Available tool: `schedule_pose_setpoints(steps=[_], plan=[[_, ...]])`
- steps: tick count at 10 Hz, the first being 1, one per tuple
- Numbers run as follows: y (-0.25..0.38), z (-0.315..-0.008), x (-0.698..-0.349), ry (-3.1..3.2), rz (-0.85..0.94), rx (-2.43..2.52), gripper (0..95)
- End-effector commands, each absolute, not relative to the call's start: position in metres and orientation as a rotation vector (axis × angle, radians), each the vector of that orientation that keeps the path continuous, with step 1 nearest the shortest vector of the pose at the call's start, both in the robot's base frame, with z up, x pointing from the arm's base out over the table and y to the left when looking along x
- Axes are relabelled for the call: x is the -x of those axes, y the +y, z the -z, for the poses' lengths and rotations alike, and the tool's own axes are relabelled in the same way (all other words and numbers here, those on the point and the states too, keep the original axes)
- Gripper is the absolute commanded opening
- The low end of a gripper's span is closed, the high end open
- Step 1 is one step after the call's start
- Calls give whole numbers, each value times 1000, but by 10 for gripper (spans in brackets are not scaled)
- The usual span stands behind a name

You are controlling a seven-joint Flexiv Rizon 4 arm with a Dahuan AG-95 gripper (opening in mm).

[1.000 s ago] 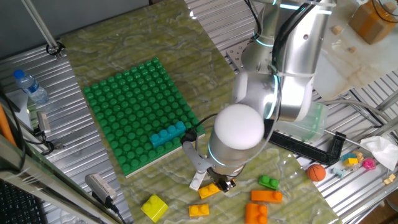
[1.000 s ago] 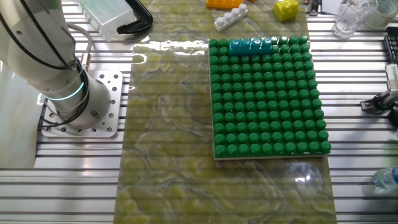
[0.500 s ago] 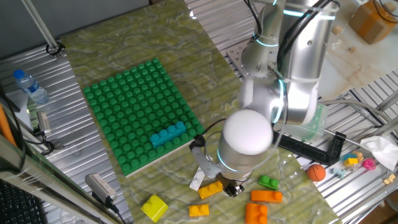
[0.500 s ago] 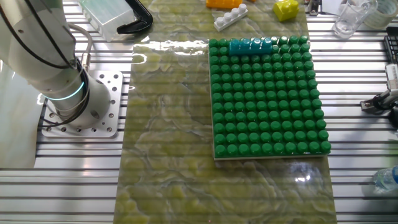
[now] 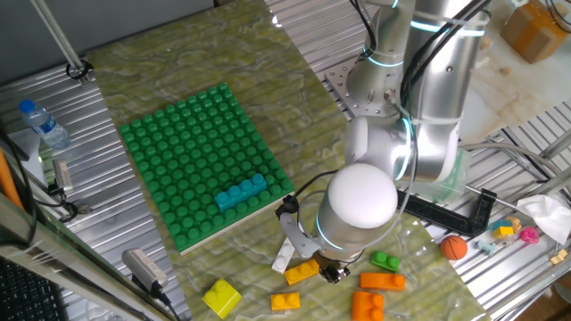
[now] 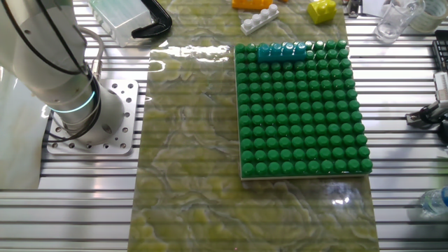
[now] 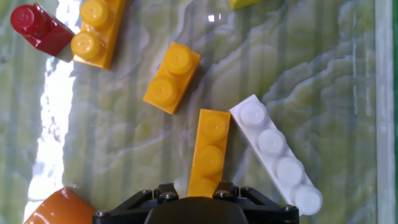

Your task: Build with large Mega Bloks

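My gripper [image 5: 328, 267] hangs low over the front of the mat. In the hand view the gripper [image 7: 200, 190] has its jaws standing apart on either side of the near end of a yellow three-stud brick [image 7: 208, 152], which lies flat on the mat. A white four-stud brick [image 7: 277, 152] lies at an angle just right of it, almost touching. A teal four-stud brick [image 5: 241, 192] sits on the green baseplate [image 5: 192, 143] at its near edge. The fingertips are hidden under the hand.
Loose bricks lie around: a yellow two-stud [image 7: 172, 78], a yellow-orange one [image 7: 96, 28], a red piece [image 7: 40, 28], a yellow one [image 5: 220, 296], a green one [image 5: 385, 261], orange ones [image 5: 382, 282]. A small orange ball [image 5: 453, 246] and a clear box [image 5: 457, 169] lie to the right.
The arm has moved a little to the right and down over the yellow three-stud brick. The bricks have not moved.
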State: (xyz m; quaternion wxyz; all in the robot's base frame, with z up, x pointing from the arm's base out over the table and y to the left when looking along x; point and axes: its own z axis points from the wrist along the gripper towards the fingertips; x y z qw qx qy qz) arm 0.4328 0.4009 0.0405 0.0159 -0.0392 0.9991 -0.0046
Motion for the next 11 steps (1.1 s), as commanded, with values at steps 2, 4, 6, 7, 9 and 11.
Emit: schedule_pose_setpoints(steps=[2, 4, 6, 7, 9, 11], plan=[[398, -34, -433, 3107, 26, 127, 380], [397, -29, -434, 3106, 26, 127, 380], [396, -22, -434, 3106, 28, 122, 380], [396, -21, -433, 3106, 23, 114, 380], [395, -17, -432, 3108, 21, 104, 190], [394, -17, -432, 3108, 17, 94, 190]])
